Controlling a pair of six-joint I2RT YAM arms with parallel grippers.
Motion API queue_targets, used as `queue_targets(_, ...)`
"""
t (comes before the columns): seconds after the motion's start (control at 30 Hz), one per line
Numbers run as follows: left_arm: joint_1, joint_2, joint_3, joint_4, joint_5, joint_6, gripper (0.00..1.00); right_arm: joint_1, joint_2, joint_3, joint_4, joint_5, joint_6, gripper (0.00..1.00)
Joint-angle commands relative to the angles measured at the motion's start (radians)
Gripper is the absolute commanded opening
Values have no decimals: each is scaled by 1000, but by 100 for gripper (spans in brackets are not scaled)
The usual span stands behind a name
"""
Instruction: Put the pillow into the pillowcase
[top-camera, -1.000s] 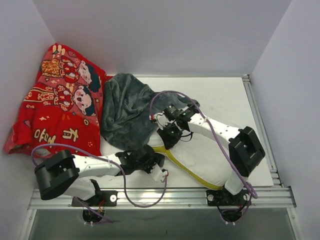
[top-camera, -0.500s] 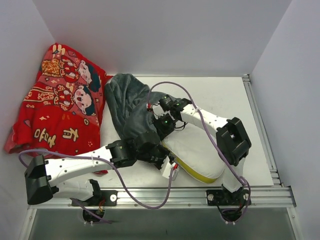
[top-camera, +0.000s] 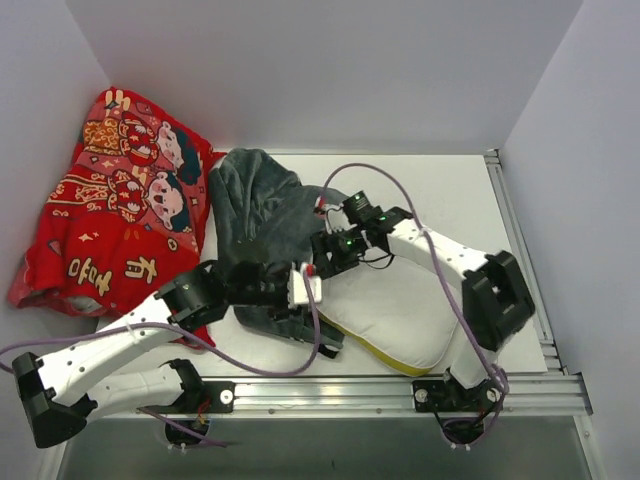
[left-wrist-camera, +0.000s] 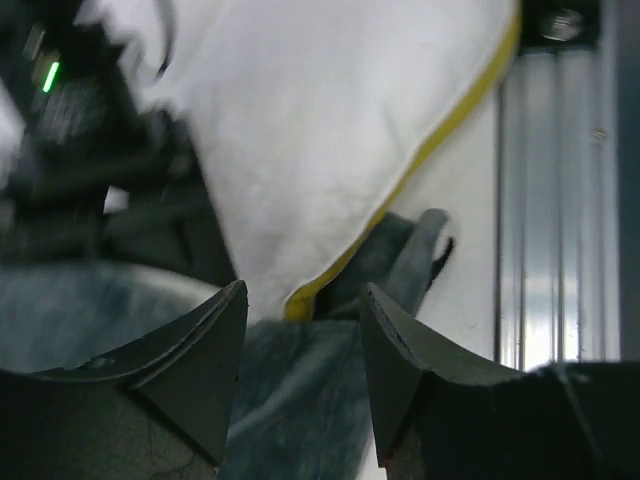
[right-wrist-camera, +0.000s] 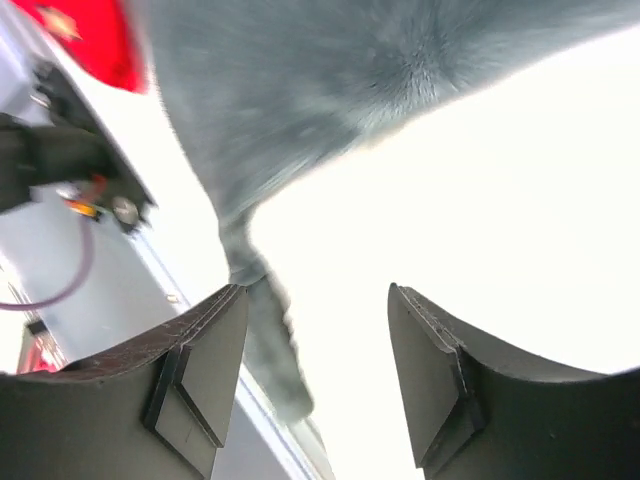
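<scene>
The white pillow (top-camera: 400, 305) with its yellow band lies at the near right of the table. The dark grey-blue pillowcase (top-camera: 255, 210) lies to its left, and its near edge lies under the pillow's left corner. My left gripper (top-camera: 310, 292) is open above that edge. In the left wrist view my left gripper (left-wrist-camera: 305, 290) has grey pillowcase (left-wrist-camera: 290, 400) under the jaws and the pillow's (left-wrist-camera: 330, 130) yellow corner just ahead. My right gripper (top-camera: 322, 258) is open over the seam. In the right wrist view my right gripper (right-wrist-camera: 315, 290) is above the pillow (right-wrist-camera: 480, 200), beside the pillowcase (right-wrist-camera: 300, 90).
A red cloth with cartoon figures (top-camera: 120, 210) lies at the far left against the wall. A metal rail (top-camera: 330, 385) runs along the near table edge and shows in the left wrist view (left-wrist-camera: 560, 200). White walls close in the back and sides.
My left arm has swung out to the left and its gripper has moved away from the near edge. The pillowcase's near edge now lies under the pillow's left corner. My right gripper shifted slightly left.
</scene>
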Motion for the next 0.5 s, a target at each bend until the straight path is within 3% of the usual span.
queue_targets(0.0,111,2,94,-106,-113,-246,57,-79,-196,25,-76,-38,15,58)
queue_targets(0.2,160,235,176,-135,-307,-335,58,-296,-271,-51,-191,117,-47,58)
queue_targets(0.23,162,272,199,-135,-332,-361,61,-326,-263,-74,-202,138,-50,68)
queue_targets(0.33,160,409,282,-135,-394,-372,61,-443,-228,-101,-249,197,-71,77)
queue_targets(0.47,175,562,345,-136,-485,-352,56,-566,-194,-116,-329,321,-90,79)
